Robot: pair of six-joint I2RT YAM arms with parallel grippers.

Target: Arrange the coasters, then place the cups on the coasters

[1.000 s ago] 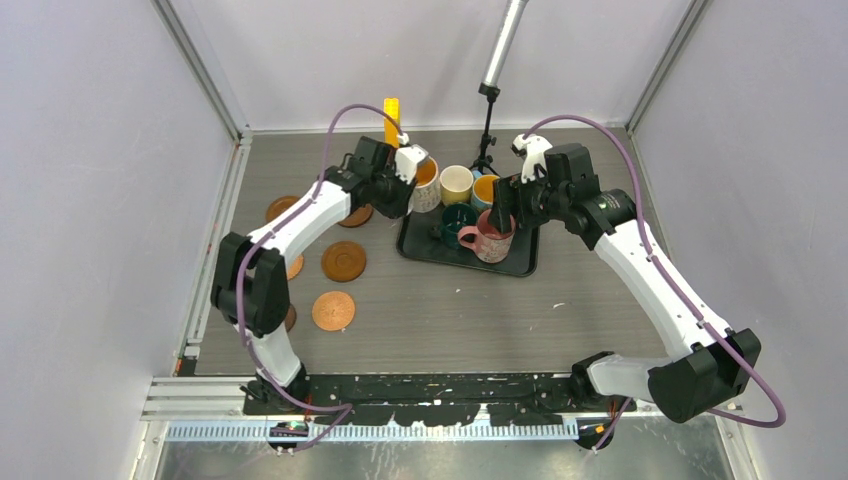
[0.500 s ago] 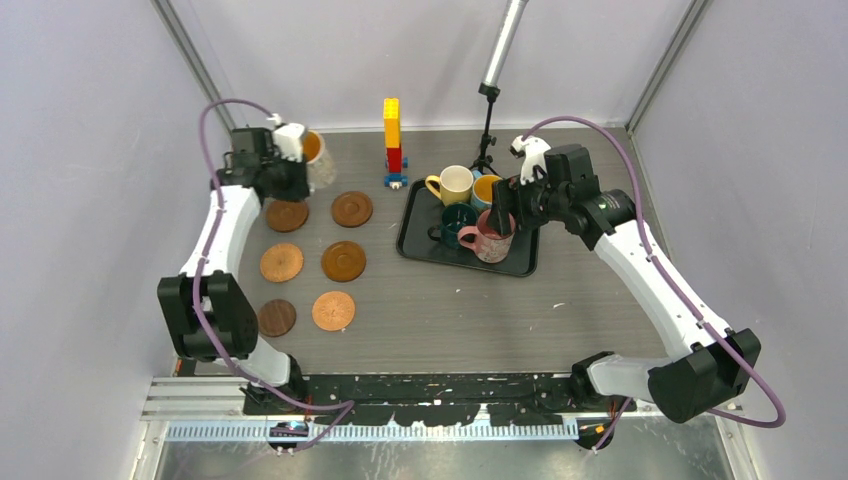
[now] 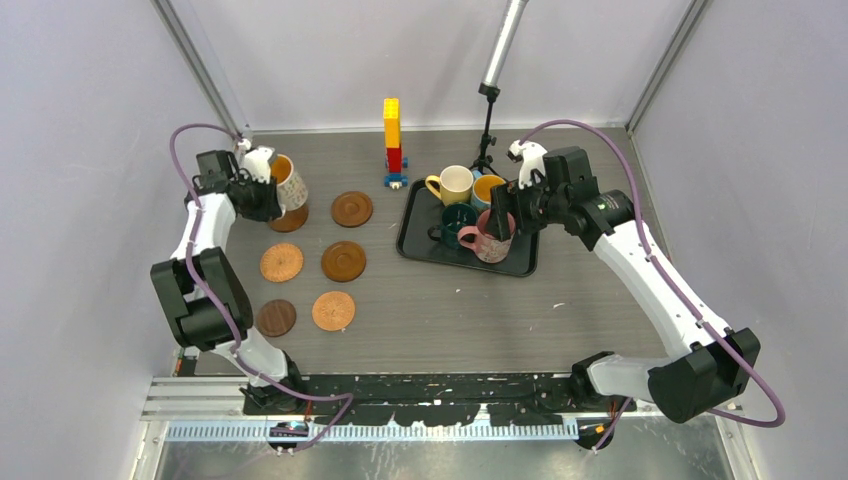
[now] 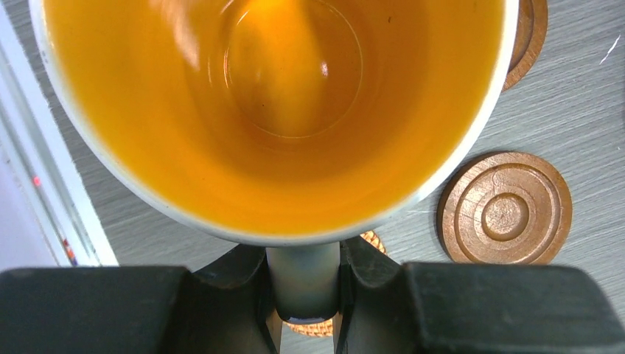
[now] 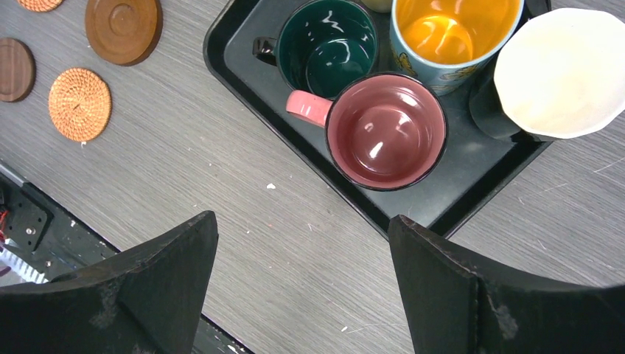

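White patterned mug [image 3: 288, 182] hangs by its handle, clamped in left gripper [image 4: 302, 284], directly over the far-left brown coaster [image 3: 289, 223]; contact unclear. Right gripper [image 5: 298, 228] spread wide, empty, above pink mug [image 5: 387, 129] on tray [image 5: 472, 173].

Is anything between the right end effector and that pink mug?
Nothing visible does. The open right end effector hangs above the pink mug, with only air between them. The teal mug and blue mug stand close beside it on the tray, not over it.
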